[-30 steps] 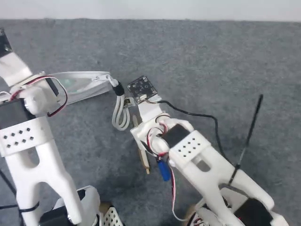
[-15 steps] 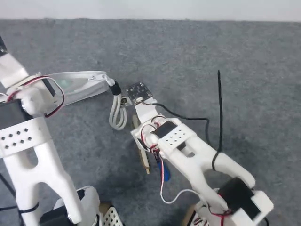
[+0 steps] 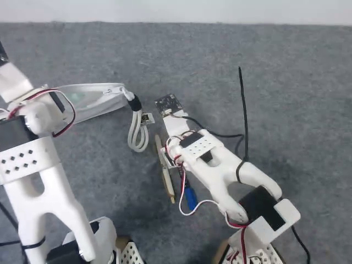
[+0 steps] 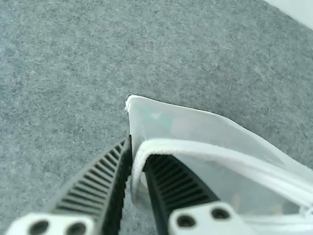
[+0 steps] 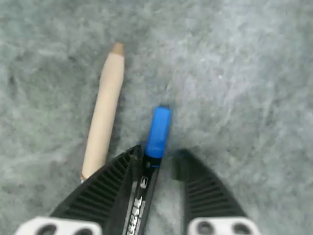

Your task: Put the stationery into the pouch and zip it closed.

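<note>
The translucent white pouch [image 3: 96,99] lies at the left, its zip end and white loop strap [image 3: 137,132] toward the middle. My left gripper [image 4: 137,161] is shut on the pouch [image 4: 205,142] at a corner of its rim. A blue-capped pen [image 3: 190,199] and a wooden pencil [image 3: 165,170] lie side by side on the grey mat. My right gripper [image 5: 159,156] is open and straddles the pen [image 5: 159,128], which rests against one finger. The pencil [image 5: 104,115] lies just outside that finger.
The grey mat [image 3: 286,82] covers the table, with free room to the right and at the back. A black cable [image 3: 241,110] stands up from the right arm. The left arm's white body [image 3: 33,159] fills the near left.
The right arm has folded in and come down over the pen, its wrist shifting slightly toward the near side. The pouch strap shifted a little. The left arm holds still.
</note>
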Controlling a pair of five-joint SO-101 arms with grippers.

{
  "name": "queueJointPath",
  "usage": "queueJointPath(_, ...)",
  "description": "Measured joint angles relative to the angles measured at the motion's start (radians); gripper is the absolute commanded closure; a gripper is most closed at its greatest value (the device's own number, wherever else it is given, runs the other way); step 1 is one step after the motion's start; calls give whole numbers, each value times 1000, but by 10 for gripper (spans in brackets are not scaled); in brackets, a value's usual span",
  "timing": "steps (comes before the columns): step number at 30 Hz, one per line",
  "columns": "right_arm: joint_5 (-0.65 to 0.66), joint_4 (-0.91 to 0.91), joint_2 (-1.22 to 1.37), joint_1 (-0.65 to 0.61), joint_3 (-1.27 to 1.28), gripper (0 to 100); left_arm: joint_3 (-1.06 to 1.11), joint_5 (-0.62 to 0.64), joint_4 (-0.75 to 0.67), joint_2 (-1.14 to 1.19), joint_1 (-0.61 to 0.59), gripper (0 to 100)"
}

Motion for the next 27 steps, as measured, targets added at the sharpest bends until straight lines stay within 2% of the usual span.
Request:
queueJointPath(14,32,68,-14,8,-5,992,0,0,0,0,0,990)
queueJointPath(27,32,316,-338,5,-2,992,0,2,0,0,0,990)
